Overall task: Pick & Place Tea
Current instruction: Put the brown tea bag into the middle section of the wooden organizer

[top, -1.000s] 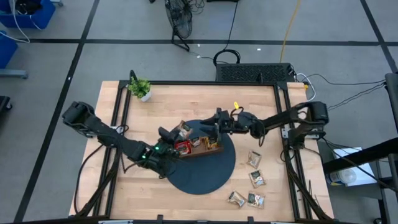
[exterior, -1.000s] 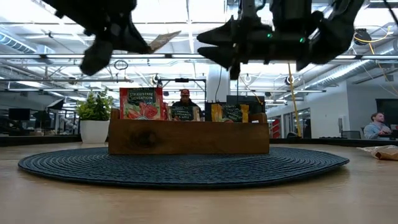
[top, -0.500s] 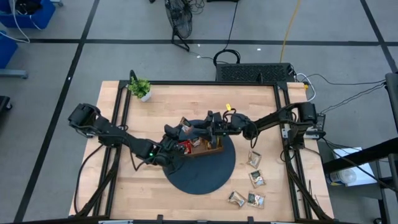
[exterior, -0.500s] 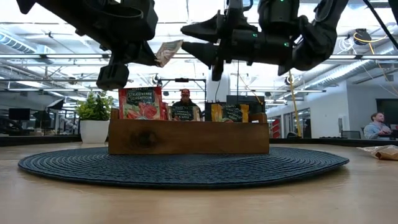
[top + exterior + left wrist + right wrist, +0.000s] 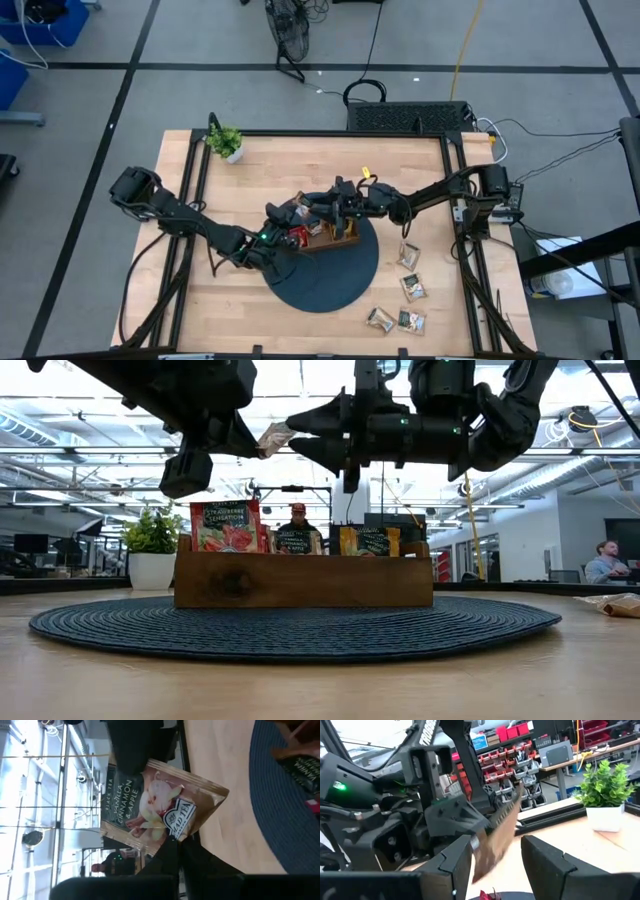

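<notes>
Behind the table an open workshop floor shows, with a potted plant at the far corner from the wooden tray. Tray sits on a dark round mat, sachets standing upright in its compartments. My left hand is above the tray, clamped shut on one beige-and-green tea sachet, gripped by one corner. My right hand faces it just above the tray, fingers spread, the sachet's free edge between them; contact I cannot tell. Four loose sachets lie on bare wood beside the mat, on the side of the tray away from the plant.
</notes>
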{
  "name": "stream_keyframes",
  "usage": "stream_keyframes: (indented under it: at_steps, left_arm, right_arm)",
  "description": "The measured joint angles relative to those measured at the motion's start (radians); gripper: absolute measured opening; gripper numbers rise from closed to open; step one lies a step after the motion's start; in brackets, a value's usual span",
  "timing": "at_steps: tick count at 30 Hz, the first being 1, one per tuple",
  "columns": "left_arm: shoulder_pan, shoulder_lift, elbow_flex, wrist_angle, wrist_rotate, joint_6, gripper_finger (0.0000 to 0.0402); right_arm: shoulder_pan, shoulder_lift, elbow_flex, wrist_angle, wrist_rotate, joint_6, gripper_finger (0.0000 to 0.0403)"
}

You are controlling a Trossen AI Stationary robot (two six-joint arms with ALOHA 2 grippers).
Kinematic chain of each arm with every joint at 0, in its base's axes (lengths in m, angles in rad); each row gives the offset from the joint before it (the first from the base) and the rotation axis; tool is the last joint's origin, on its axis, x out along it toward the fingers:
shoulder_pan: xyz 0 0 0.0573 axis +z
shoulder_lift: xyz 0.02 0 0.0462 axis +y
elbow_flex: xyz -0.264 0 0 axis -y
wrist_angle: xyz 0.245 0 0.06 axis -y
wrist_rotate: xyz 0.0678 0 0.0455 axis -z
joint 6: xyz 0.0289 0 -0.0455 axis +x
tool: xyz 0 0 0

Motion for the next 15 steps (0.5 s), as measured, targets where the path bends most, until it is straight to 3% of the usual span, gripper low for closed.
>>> stream_keyframes:
  at_steps: [6, 11, 15]
  left_arm:
    - [0.0, 0.0, 0.0, 0.008, 0.008, -0.016, 0.0006]
    - [0.001, 0.0, 0.0, 0.013, 0.062, -0.027, 0.0006]
    - [0.002, -0.001, 0.0, 0.016, 0.127, -0.086, 0.0025]
  right_arm:
    - [0.0, 0.0, 0.002, 0.003, -0.001, -0.004, 0.0136]
    - [0.0, 0.0, 0.002, 0.004, -0.002, -0.06, 0.003]
    - [0.001, 0.0, 0.002, -0.002, 0.015, -0.114, 0.0004]
